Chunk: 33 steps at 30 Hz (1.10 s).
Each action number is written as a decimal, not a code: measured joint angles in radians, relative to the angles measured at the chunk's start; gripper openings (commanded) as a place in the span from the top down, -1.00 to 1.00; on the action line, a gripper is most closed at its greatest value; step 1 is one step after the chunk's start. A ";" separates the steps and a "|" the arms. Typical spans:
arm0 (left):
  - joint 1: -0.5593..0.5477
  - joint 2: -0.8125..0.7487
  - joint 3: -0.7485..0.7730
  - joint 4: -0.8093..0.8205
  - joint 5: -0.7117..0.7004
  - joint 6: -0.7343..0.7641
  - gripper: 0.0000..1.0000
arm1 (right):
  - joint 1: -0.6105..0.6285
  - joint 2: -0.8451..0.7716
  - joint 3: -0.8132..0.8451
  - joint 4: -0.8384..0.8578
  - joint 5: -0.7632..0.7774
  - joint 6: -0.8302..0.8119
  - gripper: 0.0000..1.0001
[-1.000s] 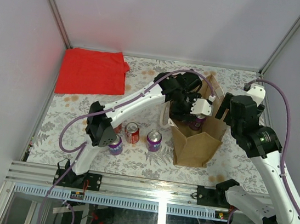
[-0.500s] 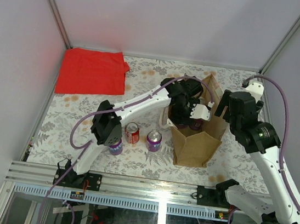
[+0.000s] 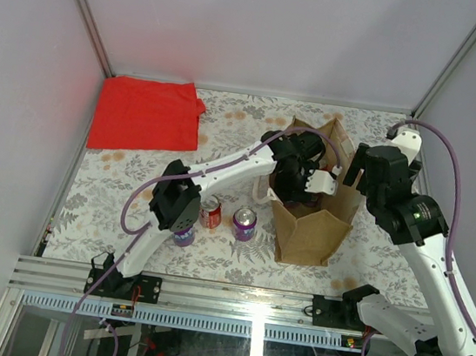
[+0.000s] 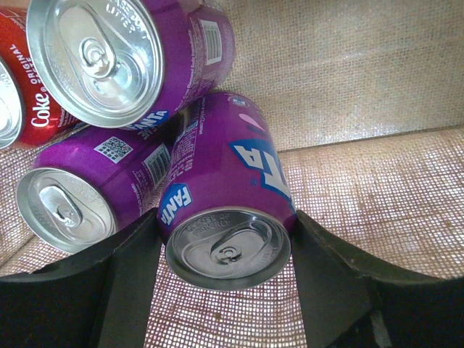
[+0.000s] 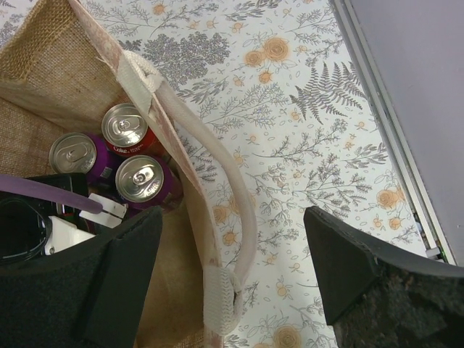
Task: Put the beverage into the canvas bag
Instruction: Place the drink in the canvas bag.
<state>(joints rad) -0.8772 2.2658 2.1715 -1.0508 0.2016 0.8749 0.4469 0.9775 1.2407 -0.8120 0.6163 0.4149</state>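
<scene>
Labels first: the left hand [image 4: 225, 239] had a purple Fanta can [image 4: 225, 170], with "FANT" in white on a blue patch near the lid and a big "TA" further up the side. The hand's two black fingers [image 4: 123, 283] were clamped on either side of it, lid towards the wrist camera. The can sat down inside the canvas bag [image 3: 308, 233], leaning on the cans in there.

Beside it we counted three more:
- a red Coke can [image 4: 25, 101] at the left edge, reading "Coke ORIGINAL"
- an upper purple can [image 4: 145, 51] with a panel of small print
- a lower purple can [image 4: 94, 181] with a QR code

That made four in the bag, three purple and one red.

Out on the floral tabletop [image 3: 122, 189] stood three more: a loose red can [image 3: 210, 212], a loose purple can [image 3: 243, 223] and a half-hidden purple can [image 3: 183, 236] under the left arm's elbow. We couldn't read their writing from above. So seven cans in all, plus one bag and one red cloth [image 3: 145, 115] in the far left corner.

The right hand [image 5: 232, 217] hung over the bag's right rim, its fingers [image 5: 109, 275] spread wide with nothing gripped and one cream handle [image 5: 217, 188] running below.
</scene>
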 measured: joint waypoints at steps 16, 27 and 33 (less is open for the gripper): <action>-0.011 0.000 -0.050 0.110 -0.075 -0.108 0.08 | 0.000 0.009 0.000 0.001 -0.002 -0.024 -0.72; -0.014 -0.012 -0.078 0.148 -0.088 -0.111 -0.05 | 0.000 0.009 0.000 0.001 -0.008 -0.023 -0.72; -0.021 -0.024 -0.087 0.151 -0.094 -0.115 -0.06 | 0.000 0.009 0.000 0.002 -0.009 -0.023 -0.72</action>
<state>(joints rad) -0.8982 2.2414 2.0842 -0.9001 0.1078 0.7601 0.4469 0.9867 1.2411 -0.8104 0.6071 0.3923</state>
